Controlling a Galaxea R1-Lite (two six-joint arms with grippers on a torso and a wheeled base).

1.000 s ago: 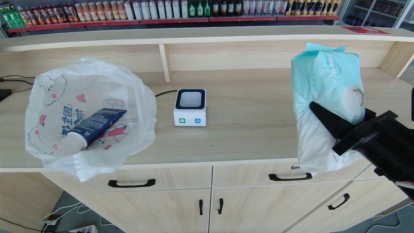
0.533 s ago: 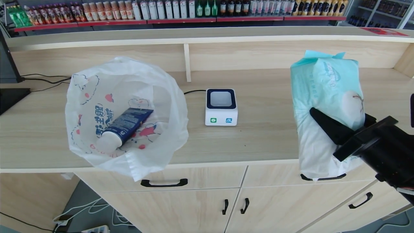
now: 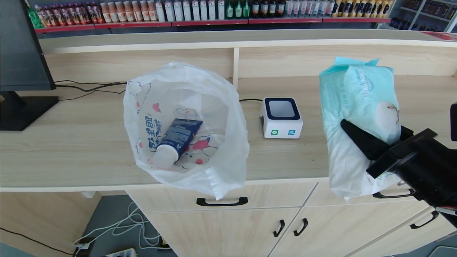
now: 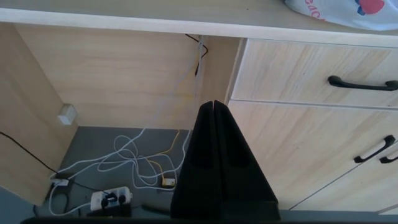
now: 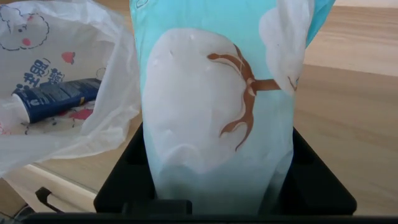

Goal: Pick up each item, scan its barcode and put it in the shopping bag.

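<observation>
Shop shelves w/ rows of bottles (image 3: 142, 10) run along the top of the head view, behind a light wood counter (image 3: 71, 142) w/ a raised back ledge. Dark monitor (image 3: 21, 46) stands at upper left of the frame, and thin black cables (image 3: 89, 87) trail from it along the counter's back.

Shopping bag (image 3: 221, 107) sits left of centre: white, translucent, w/ red and blue print, mouth spread wide. One corner droops over the counter's front edge onto the drawer front, just above a black drawer handle (image 3: 221, 202). Inside lies a dark blue tube (image 3: 178, 137), slanted, w/ its white cap toward the frame's bottom.

Scanner (image 3: 282, 117), a small white box w/ a dark-rimmed window on top, stands just right of the bag and apart from it. Its cord (image 3: 250, 100) runs back behind the bag.

At right of the frame, the right hand (image 3: 373, 126) is clenched on a soft teal-and-white tissue pack (image 3: 357, 96). Pack is roughly upright and lifted off the counter, its lower end hanging in front of the drawers. It's near the scanner but not touching it. One black finger (image 3: 357, 137) crosses the pack's front, the other shows at its far edge. Right wrist view: pack is squeezed between both fingers, w/ the bag and tube beyond.

Left wrist view: left hand (image 4: 213, 112) is raised, above counter level, fingers pressed together on nothing. It points at the cabinet fronts. Tangled cords (image 4: 143, 165) and a power strip (image 4: 112, 199) lie on the grey floor beneath.
</observation>
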